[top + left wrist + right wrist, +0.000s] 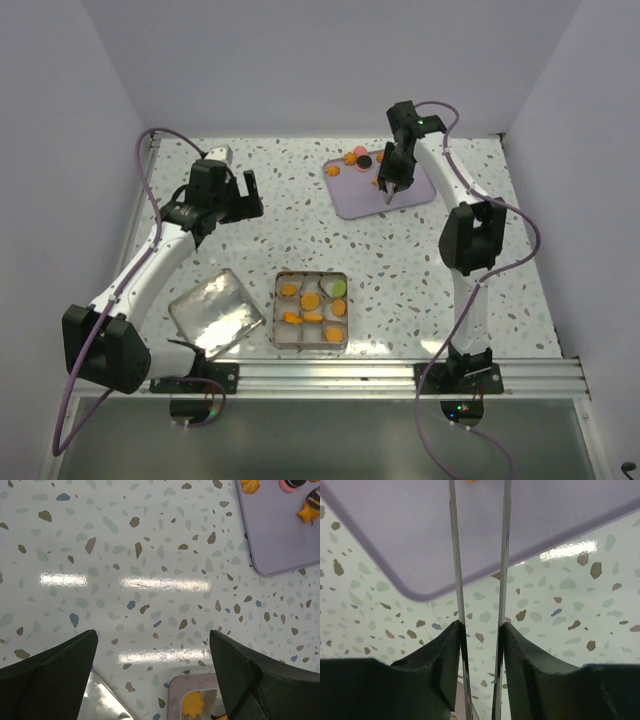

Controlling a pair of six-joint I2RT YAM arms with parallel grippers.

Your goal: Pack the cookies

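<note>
So the overhead cam gives the whole layout: cookies [355, 157] in a small bunch at the far end of a lavender tray [355, 200], including a dark one [366, 160]. More orange ones plus a green one [339, 289] already sit in the compartments of the square tin [277, 310] near the arm bases. The shiny tin lid [215, 312] lies just left of the tin on the speckled surface [250, 250]. What you only get from the left wrist cam is the close-up: an orange cookie sits in a fluted paper cup [212, 700] in the tin's corner, and the tray's cookies peek in at the top right. That view also shows the left claw [152, 640] spread as wide as it goes, nothing between its fingers, hanging above bare surface between tin and tray. The right wrist cam is the odd one. The right claw [479, 555] carries two thin metal blades [454, 555] running almost parallel with a narrow gap between them, out over the tray's rounded corner. Their tips run off the top of that picture, next to a speck of orange. From overhead it's pointing down onto the tray beside the bunch, with a bit of orange at its tip. Honestly I can't tell whether it's pinching a cookie or just touching one.
</note>
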